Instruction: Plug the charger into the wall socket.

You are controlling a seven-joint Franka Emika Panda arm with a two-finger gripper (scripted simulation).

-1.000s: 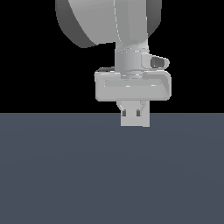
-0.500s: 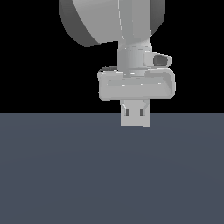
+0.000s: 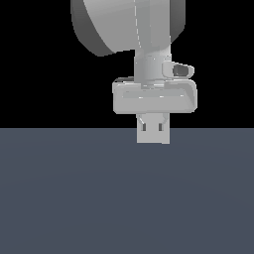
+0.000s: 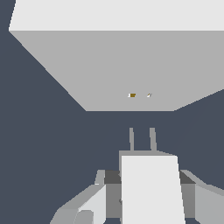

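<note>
In the wrist view my gripper (image 4: 148, 177) is shut on the charger (image 4: 151, 192), a plain white block held between the dark finger pads (image 4: 112, 177). Two thin prongs (image 4: 131, 139) stick out of its front towards the wall socket (image 4: 118, 65), a large light-grey plate with two tiny holes (image 4: 132, 95), one yellowish. The prongs stand a short gap away from the plate, roughly in line with the holes. In the exterior view the gripper (image 3: 153, 126) hangs below the arm with a pale square block (image 3: 153, 136) at its fingertips; I cannot tell charger from socket there.
A dark blue-grey floor (image 3: 74, 198) fills the lower half of the exterior view, with black background above. The arm's large grey link (image 3: 129, 25) hangs over the gripper.
The arm and gripper have drifted slightly towards the exterior view's right. The grip has not changed.
</note>
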